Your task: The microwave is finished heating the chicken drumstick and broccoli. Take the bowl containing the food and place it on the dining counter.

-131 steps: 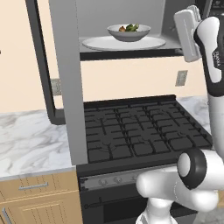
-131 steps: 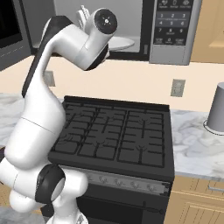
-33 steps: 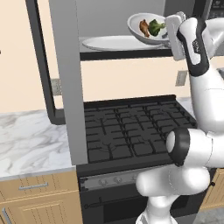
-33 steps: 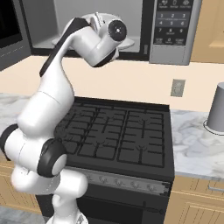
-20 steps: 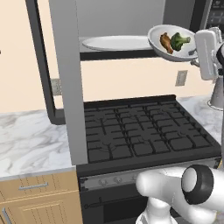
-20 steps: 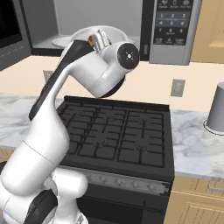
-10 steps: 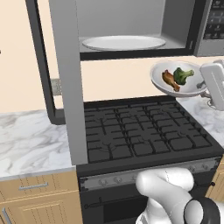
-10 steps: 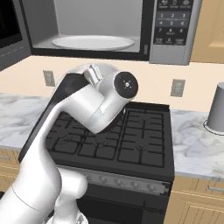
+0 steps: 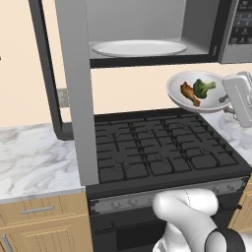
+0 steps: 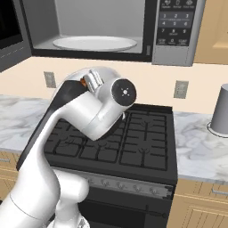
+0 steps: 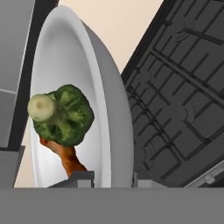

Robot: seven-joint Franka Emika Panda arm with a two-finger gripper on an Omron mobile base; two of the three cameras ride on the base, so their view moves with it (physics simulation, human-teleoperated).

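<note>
The white bowl (image 9: 212,102) hangs tilted in the air above the stove's back right corner, below the open microwave (image 9: 147,29). In it lie the orange-brown chicken drumstick (image 9: 187,93) and the green broccoli (image 9: 202,87). My gripper (image 9: 227,100) is shut on the bowl's right rim. The hand view looks along the bowl (image 11: 111,105) edge-on, with broccoli (image 11: 61,116) above drumstick (image 11: 68,157) and my gripper (image 11: 112,178) clamped on the rim. The dining counter is out of view.
The black gas stove (image 9: 162,152) lies below the bowl. The microwave's door (image 9: 49,74) stands open at the left, with the white turntable (image 9: 138,47) inside. A grey canister (image 10: 221,116) stands on the marble worktop at the right. My own arm (image 10: 84,116) covers the bowl in the right base view.
The bowl has come out of the microwave in my gripper and moved right and down, now hanging over the stove's right side.
</note>
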